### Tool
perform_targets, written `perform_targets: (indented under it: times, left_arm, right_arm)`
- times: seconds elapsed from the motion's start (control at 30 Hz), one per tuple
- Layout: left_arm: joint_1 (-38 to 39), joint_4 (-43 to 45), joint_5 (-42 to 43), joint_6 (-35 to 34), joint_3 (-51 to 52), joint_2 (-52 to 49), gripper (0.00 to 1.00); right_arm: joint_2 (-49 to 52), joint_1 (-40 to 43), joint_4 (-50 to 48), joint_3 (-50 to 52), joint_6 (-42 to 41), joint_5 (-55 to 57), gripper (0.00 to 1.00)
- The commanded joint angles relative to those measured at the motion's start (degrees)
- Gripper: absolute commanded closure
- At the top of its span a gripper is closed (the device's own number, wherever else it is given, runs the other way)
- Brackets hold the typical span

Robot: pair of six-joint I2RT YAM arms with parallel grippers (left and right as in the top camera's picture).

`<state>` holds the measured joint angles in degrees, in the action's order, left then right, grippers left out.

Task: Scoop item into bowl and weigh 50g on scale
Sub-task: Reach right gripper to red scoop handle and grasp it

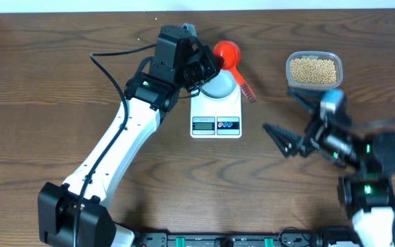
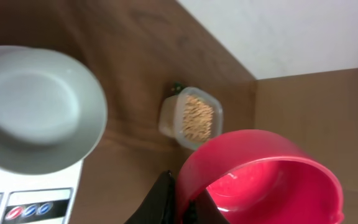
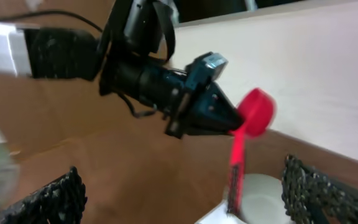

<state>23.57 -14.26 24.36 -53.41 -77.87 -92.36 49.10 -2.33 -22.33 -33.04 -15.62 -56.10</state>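
Overhead view | got left hand [image 1: 213, 65] clamped on rim of red scoop [image 1: 228, 53], up over bowl [image 1: 219, 85] | found bowl parked on scale [image 1: 216, 114] (empty, going by left wrist) | spotted beans [image 1: 313, 69] heaped in clear tub [image 1: 288, 69], well right of scale | seeing right hand [image 1: 280, 110] spread wide over tabletop [image 1: 60, 82]

From overhead, even bright light falls on the table [image 1: 46, 103], shadows are faint and soft, and only the right arm [image 1: 362, 147] is smeared by motion. The left wrist view is soft throughout: the scoop [image 2: 260, 174], close to the lens, is out of focus with a pale sheen inside, and the bowl [image 2: 36, 109] is flatly lit. The right wrist view is hazy, with a bright wall [image 3: 328, 74] and blurred right fingers [image 3: 48, 199] in the bottom corners.
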Motion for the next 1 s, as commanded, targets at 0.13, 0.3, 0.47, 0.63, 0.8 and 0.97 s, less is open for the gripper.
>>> perform_targets:
  times: [0.13, 0.3, 0.47, 0.63, 0.8, 0.97]
  left_arm:
    - [0.0, 3.0, 1.6, -4.9, -0.2, 0.7, 0.93]
    - [0.0, 3.0, 1.6, -8.3, -0.2, 0.7, 0.93]
    - [0.0, 3.0, 1.6, -9.3, -0.2, 0.7, 0.93]
    - [0.0, 3.0, 1.6, -10.1, -0.2, 0.6, 0.93]
    - [0.0, 3.1, 1.5, -11.0, -0.2, 0.6, 0.93]
    - [0.0, 3.0, 0.0, -11.0, -0.2, 0.6, 0.93]
  right_arm:
    - [16.5, 0.0, 0.0, -15.0, -7.2, -16.2, 0.01]
    - [23.2, 0.0, -1.4, -18.7, -8.0, -19.6, 0.01]
    - [25.0, 0.0, -1.5, -18.7, -8.3, -19.1, 0.01]
    - [25.1, 0.0, -1.4, -18.7, -9.6, -19.1, 0.01]
    - [25.1, 0.0, 0.7, -18.7, -10.1, -14.6, 0.01]
    - [25.1, -0.1, 9.4, -18.7, -14.9, -0.9, 0.07]
